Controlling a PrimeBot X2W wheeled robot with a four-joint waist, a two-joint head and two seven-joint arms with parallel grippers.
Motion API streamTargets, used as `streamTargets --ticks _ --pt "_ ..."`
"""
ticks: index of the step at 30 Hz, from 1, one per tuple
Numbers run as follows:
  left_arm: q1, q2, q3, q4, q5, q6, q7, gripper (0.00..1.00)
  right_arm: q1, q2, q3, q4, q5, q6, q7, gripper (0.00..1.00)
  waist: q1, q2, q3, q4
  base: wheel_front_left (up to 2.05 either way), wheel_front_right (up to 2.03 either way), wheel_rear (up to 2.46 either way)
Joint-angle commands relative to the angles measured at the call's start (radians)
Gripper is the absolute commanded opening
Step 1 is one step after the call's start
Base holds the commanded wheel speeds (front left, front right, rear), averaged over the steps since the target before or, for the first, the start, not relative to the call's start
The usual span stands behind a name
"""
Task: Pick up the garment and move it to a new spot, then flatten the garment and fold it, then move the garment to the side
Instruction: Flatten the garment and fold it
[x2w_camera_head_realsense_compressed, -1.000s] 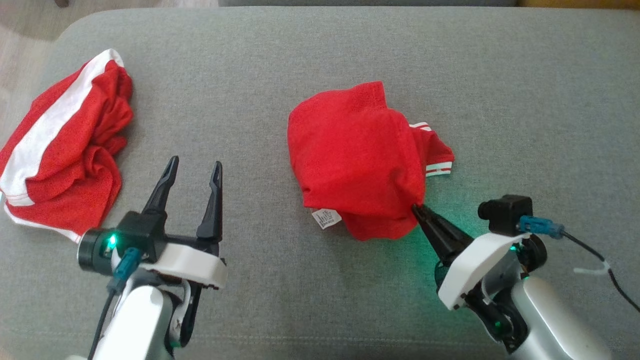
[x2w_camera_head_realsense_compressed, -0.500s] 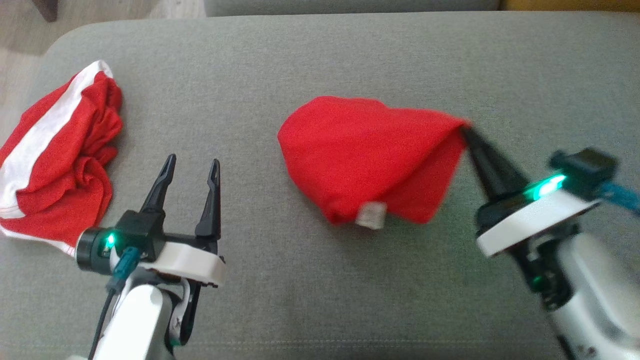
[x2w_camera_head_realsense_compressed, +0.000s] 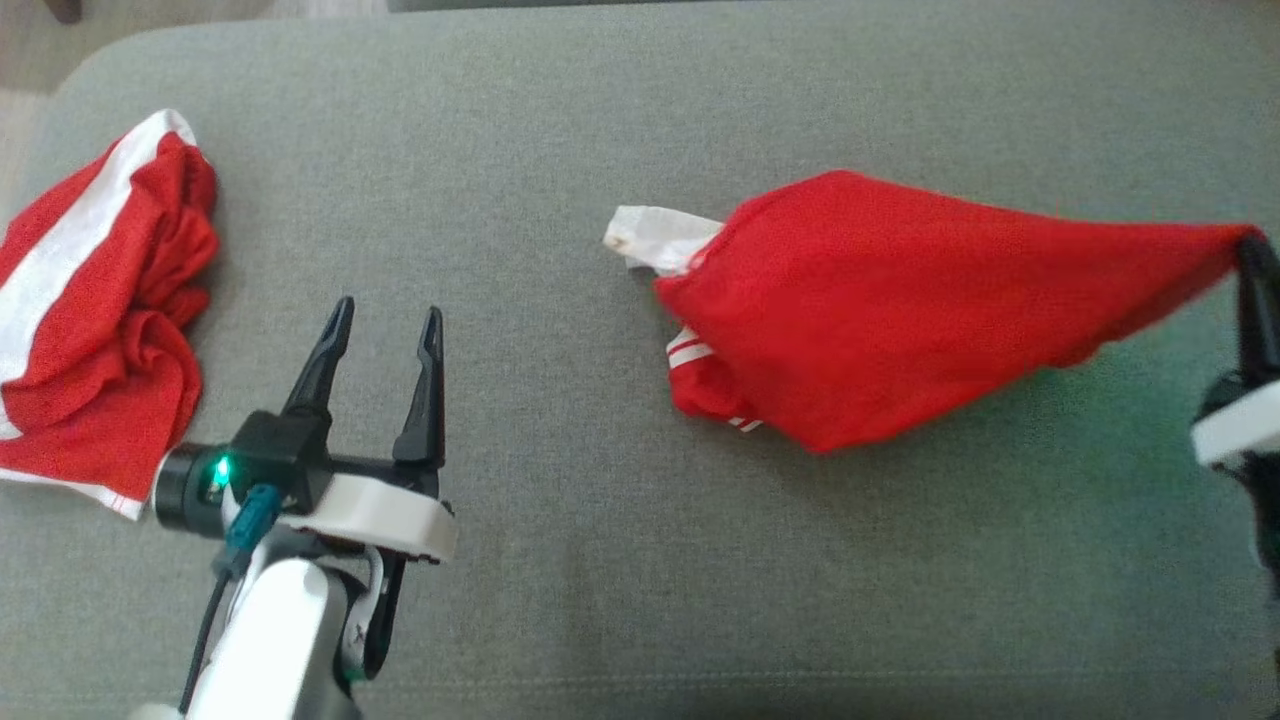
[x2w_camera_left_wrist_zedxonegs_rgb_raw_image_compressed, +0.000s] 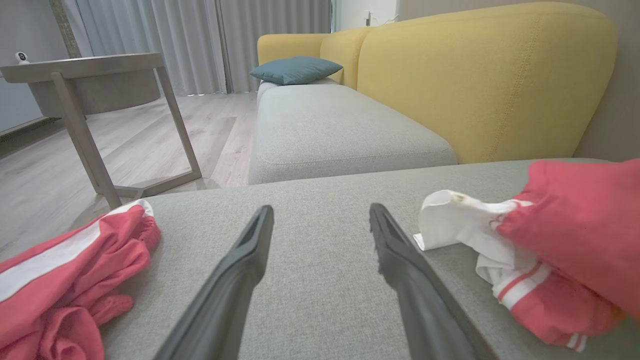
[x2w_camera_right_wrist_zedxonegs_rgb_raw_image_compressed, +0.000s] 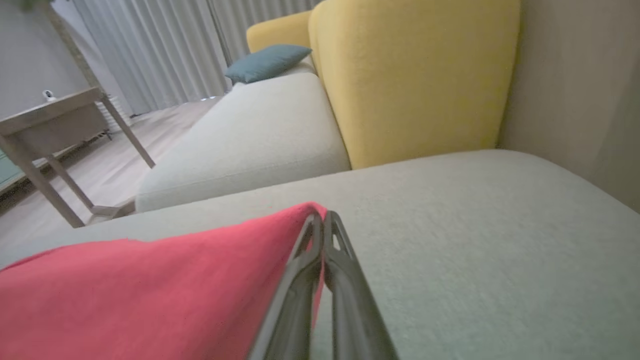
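Right hand (x2w_camera_head_realsense_compressed: 1250, 248), at the far right edge of the head view, is pinched tight on one corner of the red garment (x2w_camera_head_realsense_compressed: 900, 300). The garment stretches from that raised corner leftward over the grey seat (x2w_camera_head_realsense_compressed: 560, 120), and its other end (white flap (x2w_camera_head_realsense_compressed: 655, 235) and striped trim (x2w_camera_head_realsense_compressed: 690, 352) showing) rests right of centre. Left hand (x2w_camera_head_realsense_compressed: 388, 310) hovers at lower left with fingers spread and nothing between them, well apart from the garment; a second red-and-white cloth (x2w_camera_head_realsense_compressed: 90, 290) lies crumpled at the seat's left edge.
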Motion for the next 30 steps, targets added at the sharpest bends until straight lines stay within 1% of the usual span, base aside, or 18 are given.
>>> streamTargets --ticks 1,5,9,10,11,12,16,19,24,28,30 --pt "-0.050 0.009 0.041 -0.033 0.012 -0.005 -0.012 1.00 -0.004 -0.022 -0.008 -0.019 -0.010 0.008 0.001 0.00 0.0000 -0.0001 0.010 0.001 0.00 0.00 0.00" --pt "-0.057 0.004 0.044 -0.035 0.020 -0.008 -0.012 1.00 0.006 -0.014 -0.093 0.048 -0.063 0.008 0.001 0.00 0.0000 -0.0001 0.028 0.003 0.00 0.00 0.00" --pt "-0.059 0.001 0.049 -0.036 0.026 -0.010 -0.012 1.00 0.012 0.009 -0.103 0.087 -0.097 0.008 0.003 0.00 0.0000 -0.0001 0.038 0.000 0.00 0.00 0.00" --pt "-0.059 0.000 0.050 -0.035 0.028 -0.010 -0.012 1.00 0.013 0.017 -0.102 0.090 -0.101 0.008 0.002 0.27 0.0000 -0.0001 0.039 -0.001 0.00 0.00 0.00" --pt "-0.058 -0.001 0.051 -0.035 0.030 -0.010 -0.012 1.00 0.015 0.023 -0.101 0.093 -0.106 0.008 0.000 0.93 0.0000 -0.0001 0.039 -0.002 0.00 0.00 0.00" --pt "-0.058 -0.003 0.052 -0.034 0.031 -0.010 -0.012 1.00 0.016 0.027 -0.099 0.096 -0.110 0.008 -0.003 1.00 0.0000 -0.0001 0.038 -0.004 0.00 0.00 0.00" --pt "-0.051 -0.007 0.054 -0.026 0.035 -0.013 -0.012 1.00 0.037 0.041 -0.088 0.075 -0.128 0.008 -0.033 1.00 0.0000 -0.0001 0.022 -0.010 0.00 0.00 0.00" --pt "-0.041 -0.007 0.058 -0.021 0.035 -0.015 -0.012 1.00 0.066 0.046 -0.087 0.021 -0.150 0.008 -0.069 1.00 0.0000 -0.0001 0.002 -0.016 0.00 0.00 0.00" --pt "-0.018 -0.004 0.069 -0.020 0.036 -0.014 -0.012 1.00 0.116 0.062 -0.059 -0.128 -0.197 0.008 -0.105 1.00 0.0000 -0.0001 -0.032 -0.025 0.00 0.00 0.00" --pt "0.002 -0.003 0.077 -0.022 0.038 -0.006 -0.012 1.00 0.155 0.090 -0.006 -0.255 -0.230 0.008 -0.091 1.00 0.0000 -0.0001 -0.052 -0.028 0.00 0.00 0.00" --pt "0.006 -0.002 0.079 -0.022 0.039 -0.005 -0.012 1.00 0.166 0.098 0.008 -0.278 -0.235 0.008 -0.084 1.00 0.0000 -0.0001 -0.055 -0.028 0.00 0.00 0.00"
